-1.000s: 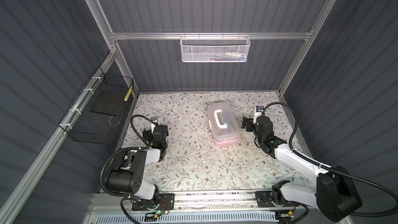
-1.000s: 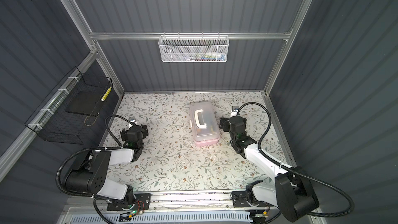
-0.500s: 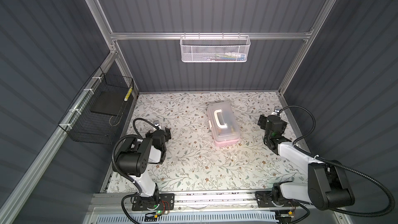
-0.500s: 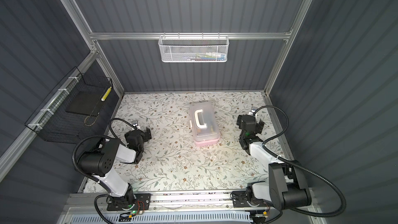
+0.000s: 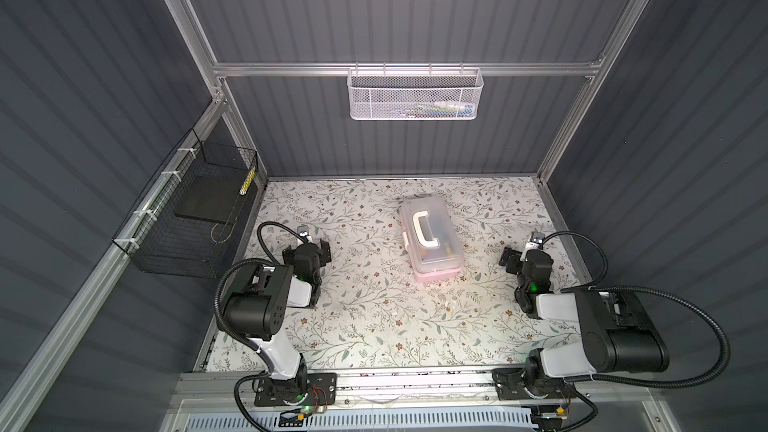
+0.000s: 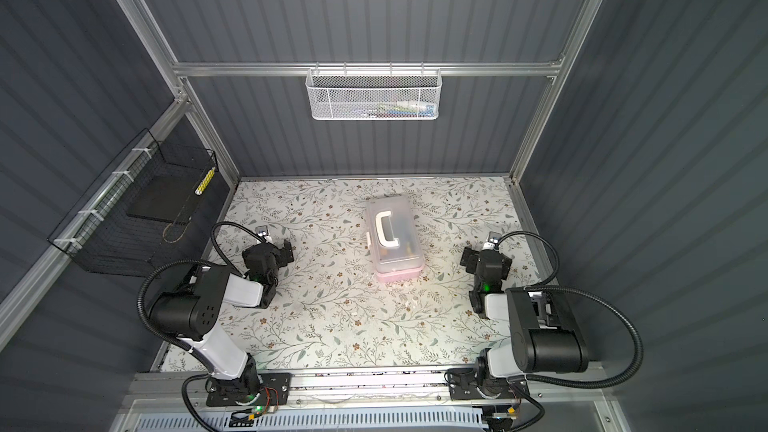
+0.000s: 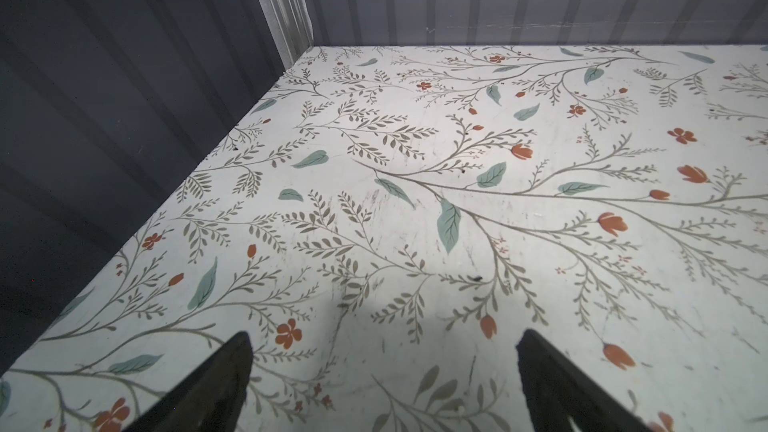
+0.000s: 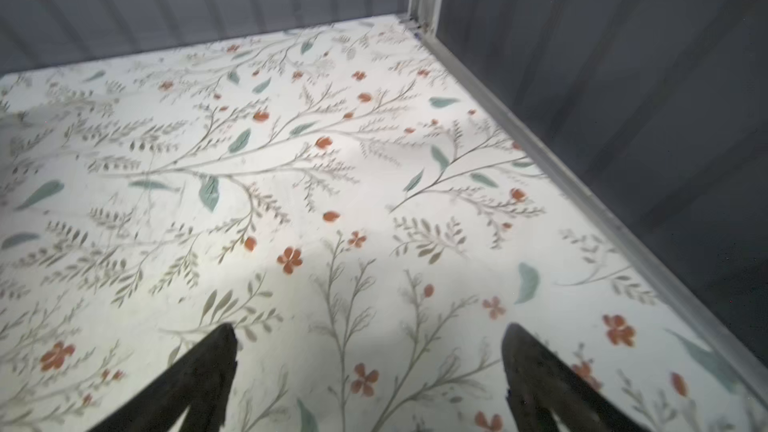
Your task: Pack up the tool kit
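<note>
Well-lit cell, blurred right-wrist view

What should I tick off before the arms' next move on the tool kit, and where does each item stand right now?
1. Left gripper open and empty: ok, jaws apart over the bare table.
2. Right gripper open and empty: ok.
3. Tool kit lid seated on its pink base: ok in both top views; whether the latch is closed, cannot tell.
4. Tool kit apart from both arms: ok, it stands between them, untouched.
5. All tools packed: cannot tell; slim coloured items lie in the white mesh basket, and a yellow item is in the black wire basket.
</note>
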### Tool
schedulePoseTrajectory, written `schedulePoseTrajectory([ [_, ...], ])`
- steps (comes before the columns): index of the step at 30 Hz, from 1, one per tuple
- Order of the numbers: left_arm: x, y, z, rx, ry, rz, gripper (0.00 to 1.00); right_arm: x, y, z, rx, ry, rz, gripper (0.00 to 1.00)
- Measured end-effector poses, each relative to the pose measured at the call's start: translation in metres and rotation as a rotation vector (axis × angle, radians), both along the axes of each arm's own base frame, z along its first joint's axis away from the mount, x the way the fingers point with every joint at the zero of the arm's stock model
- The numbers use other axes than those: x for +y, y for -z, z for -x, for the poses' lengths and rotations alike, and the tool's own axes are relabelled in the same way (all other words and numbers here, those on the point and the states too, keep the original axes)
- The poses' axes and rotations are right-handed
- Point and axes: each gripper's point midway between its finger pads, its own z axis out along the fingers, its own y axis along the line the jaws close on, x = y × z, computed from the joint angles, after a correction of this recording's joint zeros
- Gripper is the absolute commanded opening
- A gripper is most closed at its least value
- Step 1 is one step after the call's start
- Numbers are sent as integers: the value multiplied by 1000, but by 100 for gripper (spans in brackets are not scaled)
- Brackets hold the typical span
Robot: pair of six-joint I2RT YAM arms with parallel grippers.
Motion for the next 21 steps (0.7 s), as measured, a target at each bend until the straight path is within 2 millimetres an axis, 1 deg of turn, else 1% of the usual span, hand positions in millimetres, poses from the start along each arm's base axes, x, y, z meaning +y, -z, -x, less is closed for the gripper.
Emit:
schedulePoseTrajectory([
  [3, 0, 0, 0, 1, 0, 0, 100, 4, -15, -10, -54, -28, -6, 99],
  [6, 0, 1, 0, 2, 0, 0, 100, 6, -31, -15, -122, -37, 0, 99],
  [10, 0, 1, 0, 3, 0, 0, 100, 9, -35, -17, -139, -48, 8, 99],
  [17, 0, 1, 0, 3, 0, 0, 100, 15, -34, -18, -133, -94, -2, 99],
  [21, 0, 1, 0, 3, 0, 0, 100, 12, -36, -23, -128, -109, -17, 99],
])
